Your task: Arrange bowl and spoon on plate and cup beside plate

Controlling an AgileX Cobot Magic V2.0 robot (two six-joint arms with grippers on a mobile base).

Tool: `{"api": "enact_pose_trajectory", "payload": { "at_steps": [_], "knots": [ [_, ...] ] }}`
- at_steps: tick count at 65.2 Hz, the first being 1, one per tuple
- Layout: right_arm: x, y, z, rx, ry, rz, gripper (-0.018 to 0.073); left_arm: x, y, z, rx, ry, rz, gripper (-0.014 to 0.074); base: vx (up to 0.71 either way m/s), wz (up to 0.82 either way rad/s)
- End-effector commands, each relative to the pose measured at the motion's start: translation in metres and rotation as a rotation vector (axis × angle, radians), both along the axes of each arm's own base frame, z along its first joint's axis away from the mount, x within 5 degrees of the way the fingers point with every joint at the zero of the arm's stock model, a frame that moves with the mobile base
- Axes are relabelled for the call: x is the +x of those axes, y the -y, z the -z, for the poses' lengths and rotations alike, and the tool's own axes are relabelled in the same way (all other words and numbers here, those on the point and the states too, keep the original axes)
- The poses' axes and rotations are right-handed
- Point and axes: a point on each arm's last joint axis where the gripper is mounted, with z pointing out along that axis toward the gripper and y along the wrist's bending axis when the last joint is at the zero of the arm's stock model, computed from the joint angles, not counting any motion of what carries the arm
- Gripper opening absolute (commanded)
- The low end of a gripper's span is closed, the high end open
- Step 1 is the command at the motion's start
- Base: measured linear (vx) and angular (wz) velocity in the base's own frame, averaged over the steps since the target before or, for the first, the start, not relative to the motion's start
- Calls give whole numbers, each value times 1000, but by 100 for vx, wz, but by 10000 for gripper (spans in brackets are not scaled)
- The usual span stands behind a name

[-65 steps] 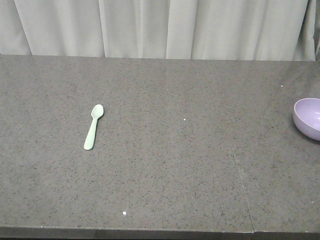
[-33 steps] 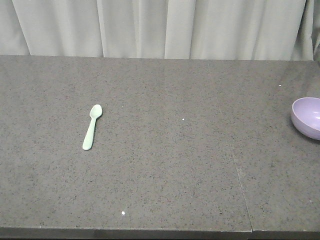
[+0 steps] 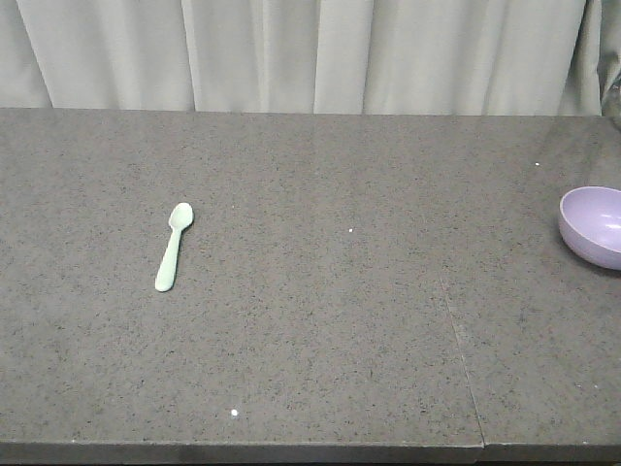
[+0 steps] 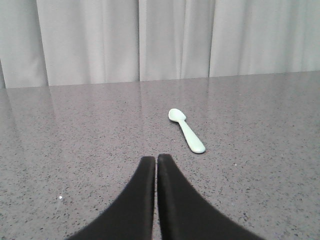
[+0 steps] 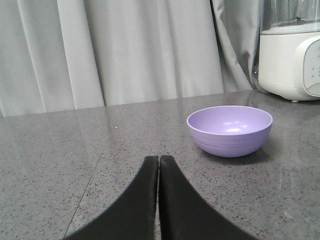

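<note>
Black-fingered left gripper (image 4: 155, 159) sits nearest its wrist camera, low over a speckled grey stone countertop (image 3: 320, 340), jaws pressed together on nothing. Just beyond it lies the spoon (image 4: 186, 131), flat, with the scoop end pointing away. Made of pale mint plastic, it is probably very light, stiff and a little slick, so it could skid on the polished top. The mid-handle looks the best place to pinch.

The right gripper (image 5: 158, 159) is likewise closed and empty. The lavender bowl (image 5: 230, 130) stands upright well to the right of the spoon. It seems light and rigid, and is best taken by its rim. Behind the spoon hangs a pale curtain (image 3: 310, 53).

Only the right wrist view shows a white appliance (image 5: 290, 60) beyond the bowl. Only the front view shows spoon and bowl together. No plate or cup appears in any view.
</note>
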Motion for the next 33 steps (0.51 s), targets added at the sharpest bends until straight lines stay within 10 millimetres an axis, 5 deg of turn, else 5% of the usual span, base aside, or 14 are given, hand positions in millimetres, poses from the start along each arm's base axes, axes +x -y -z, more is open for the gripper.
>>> {"api": "enact_pose_trajectory", "payload": {
  "at_steps": [1, 33],
  "knots": [
    [-1, -1, -3, -16, 70, -7, -5, 0, -2, 1, -18, 59, -19, -6, 0, -1],
    [-1, -1, -3, -16, 70, -7, -5, 0, -2, 1, -18, 59, -19, -6, 0, -1]
  ]
}}
